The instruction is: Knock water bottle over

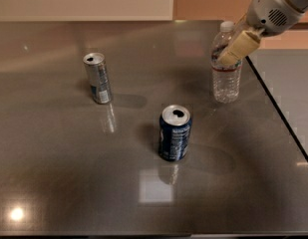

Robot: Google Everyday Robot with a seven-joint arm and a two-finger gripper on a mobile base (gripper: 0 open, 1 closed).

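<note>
Gripper [232, 54], reaching down from the upper right of the camera view on its grey arm [278, 6], is at the upper part of the water bottle [226, 83], its tan end crossing the clear plastic just below the white cap [227, 26]. Whether the pincer stands apart or together cannot be told from this angle. The water bottle is upright just above the dark glossy table [69, 183], near its right rear edge, well apart from the dark blue soda can [174, 133] at centre and the slim silver can [97, 78] to the left, both upright. The bottle has not been knocked over. Contact this high is well placed, and once the bottle is back on the table, a firm sideways sweep toward the open tabletop on the left, kept above the label band [226, 68], should tip the bottle rather than slide it, away from the table edge.
</note>
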